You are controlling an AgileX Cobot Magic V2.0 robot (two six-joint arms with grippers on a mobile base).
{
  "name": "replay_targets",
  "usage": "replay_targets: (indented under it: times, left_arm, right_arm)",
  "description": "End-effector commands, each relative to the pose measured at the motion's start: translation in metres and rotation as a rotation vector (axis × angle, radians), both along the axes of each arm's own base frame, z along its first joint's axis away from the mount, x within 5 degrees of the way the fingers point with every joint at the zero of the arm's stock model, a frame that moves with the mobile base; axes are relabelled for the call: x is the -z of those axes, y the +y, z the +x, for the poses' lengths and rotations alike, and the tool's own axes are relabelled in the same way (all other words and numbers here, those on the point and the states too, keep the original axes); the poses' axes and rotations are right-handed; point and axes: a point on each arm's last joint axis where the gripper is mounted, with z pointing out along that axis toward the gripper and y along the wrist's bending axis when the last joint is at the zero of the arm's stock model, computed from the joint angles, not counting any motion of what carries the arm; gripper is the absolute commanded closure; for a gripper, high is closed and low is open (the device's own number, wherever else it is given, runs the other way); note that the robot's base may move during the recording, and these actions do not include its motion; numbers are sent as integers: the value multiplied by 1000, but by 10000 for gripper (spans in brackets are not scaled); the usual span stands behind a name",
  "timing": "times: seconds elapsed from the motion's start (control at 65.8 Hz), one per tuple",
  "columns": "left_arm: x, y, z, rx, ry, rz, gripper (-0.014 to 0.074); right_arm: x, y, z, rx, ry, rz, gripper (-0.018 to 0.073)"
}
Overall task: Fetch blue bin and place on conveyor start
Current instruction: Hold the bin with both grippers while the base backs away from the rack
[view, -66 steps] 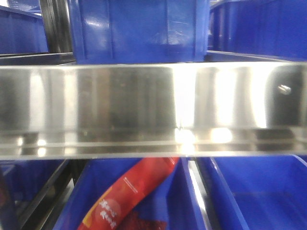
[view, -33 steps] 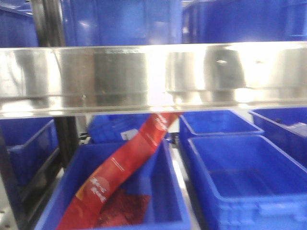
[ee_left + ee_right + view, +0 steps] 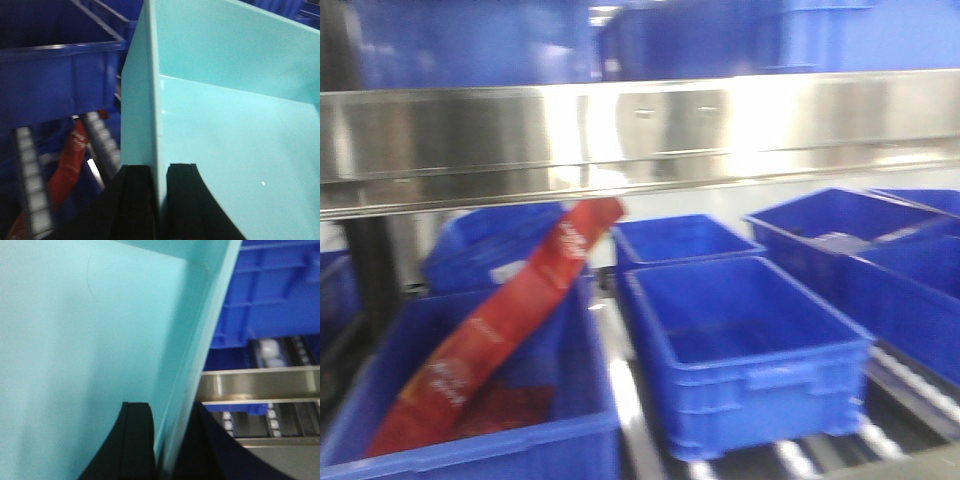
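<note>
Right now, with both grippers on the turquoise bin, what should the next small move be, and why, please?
Probably carry the blue bin clear of the steel shelf, both arms together: the left gripper and right gripper each pinch a wall, and a roller conveyor shows under dark blue bins.

I log front view: motion blur, white glare on shelf rail (image 3: 640,130). Wrist views: blue bin (image 3: 225,125) soft-focused.

blue bin (image 3: 225,125): smooth glossy plastic | shelf rail (image 3: 640,130): shiny metal | royal-blue bins (image 3: 750,385): ribbed plastic
</note>
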Motion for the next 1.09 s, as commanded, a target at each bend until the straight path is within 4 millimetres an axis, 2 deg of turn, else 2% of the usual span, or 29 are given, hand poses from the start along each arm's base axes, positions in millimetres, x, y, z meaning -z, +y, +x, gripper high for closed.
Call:
replay_targets:
  times: [0.0, 1.079]
  left_arm:
    - [-14, 1, -4, 1, -93, -32, 708]
    - [-14, 1, -4, 1, -93, -32, 708]
  right_arm:
    - [-9, -3, -5, -10, -49, -30, 711]
    - [-9, -3, -5, -10, -49, -30, 711]
